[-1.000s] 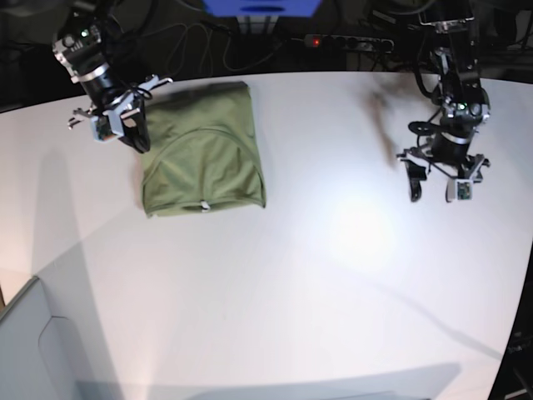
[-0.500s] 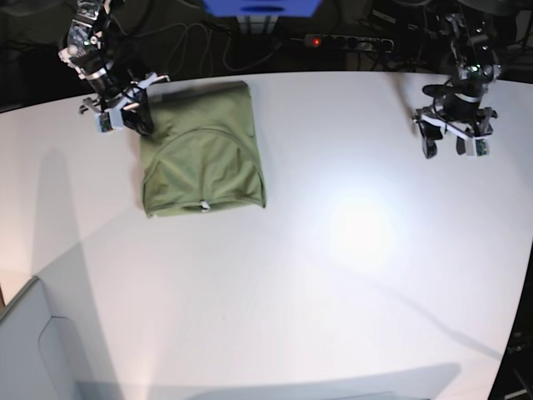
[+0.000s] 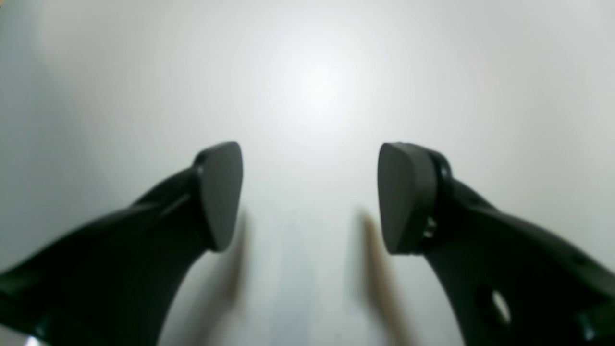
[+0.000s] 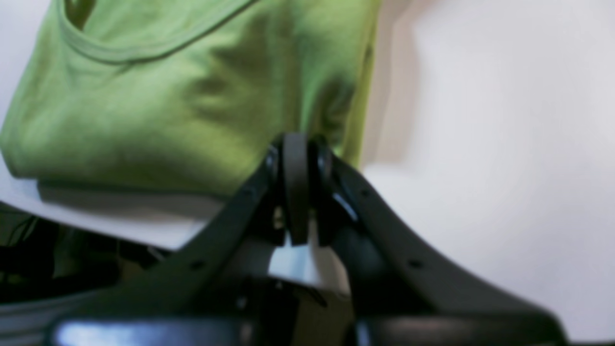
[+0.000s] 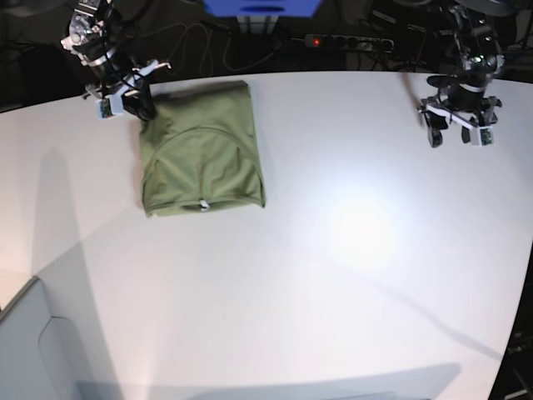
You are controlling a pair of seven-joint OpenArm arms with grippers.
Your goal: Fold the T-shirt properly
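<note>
White table (image 5: 333,250), dark cluttered backdrop

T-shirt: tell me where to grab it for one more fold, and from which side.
Probably the T-shirt at its near hem corners, approached from the near edge: it lies flat as a folded rectangle, collar and tag toward that edge. The right gripper, shut, sits at the far corner; the left gripper hangs open, well clear.
</note>
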